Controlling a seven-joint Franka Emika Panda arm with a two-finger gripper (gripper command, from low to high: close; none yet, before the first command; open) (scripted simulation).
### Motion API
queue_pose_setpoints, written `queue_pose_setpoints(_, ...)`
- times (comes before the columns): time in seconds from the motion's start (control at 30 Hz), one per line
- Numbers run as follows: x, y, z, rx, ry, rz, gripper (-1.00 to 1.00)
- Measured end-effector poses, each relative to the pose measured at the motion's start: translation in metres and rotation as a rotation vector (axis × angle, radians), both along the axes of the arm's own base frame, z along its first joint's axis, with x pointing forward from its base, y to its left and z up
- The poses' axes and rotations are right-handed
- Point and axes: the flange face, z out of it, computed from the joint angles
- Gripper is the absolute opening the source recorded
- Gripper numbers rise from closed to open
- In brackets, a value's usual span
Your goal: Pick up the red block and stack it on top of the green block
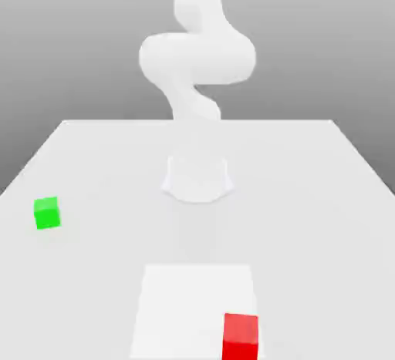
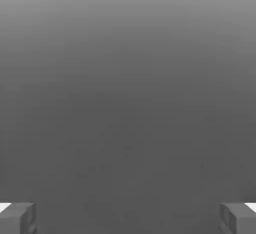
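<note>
Table (image 1: 92, 166) of plain white carries a small green cube (image 1: 47, 213) at the exterior view's left, the white robot arm (image 1: 197, 58) mid-back, a red cube (image 1: 241, 336) lower right. Gripper (image 2: 128, 218) is spread wide, grasping nothing.

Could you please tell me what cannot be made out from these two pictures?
- Red block: the exterior view's bottom edge cuts off its lower part.
- Arm: the top edge of the exterior view cuts off its upper part.
- Gripper: in the hand view, only the two fingertips show, wide apart at the picture's edge; the rest is cut off.
- Green block: too small to show surface detail.
</note>
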Motion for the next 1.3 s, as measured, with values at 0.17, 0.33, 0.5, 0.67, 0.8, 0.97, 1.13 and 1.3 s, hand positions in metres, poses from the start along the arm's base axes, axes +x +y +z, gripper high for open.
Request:
queue_pose_setpoints(0.17,0.059,0.011,-0.08,-0.007,0.144,-0.028,0.0)
queue_pose_setpoints(0.33,0.099,0.021,-0.168,-0.007,0.282,-0.049,0.0)
queue_pose_setpoints(0.5,0.122,0.03,-0.26,0.001,0.42,-0.064,0.0)
queue_pose_setpoints(0.67,0.127,0.042,-0.354,0.016,0.558,-0.073,0.0)
queue_pose_setpoints(0.8,0.118,0.05,-0.427,0.036,0.668,-0.083,0.0)
queue_pose_setpoints(0.97,0.11,0.056,-0.503,0.05,0.726,-0.088,0.0)
queue_pose_setpoints(1.13,0.109,0.056,-0.526,0.05,0.727,-0.088,-1.0)
queue_pose_setpoints(1.3,0.109,0.056,-0.517,0.05,0.727,-0.088,-1.0)
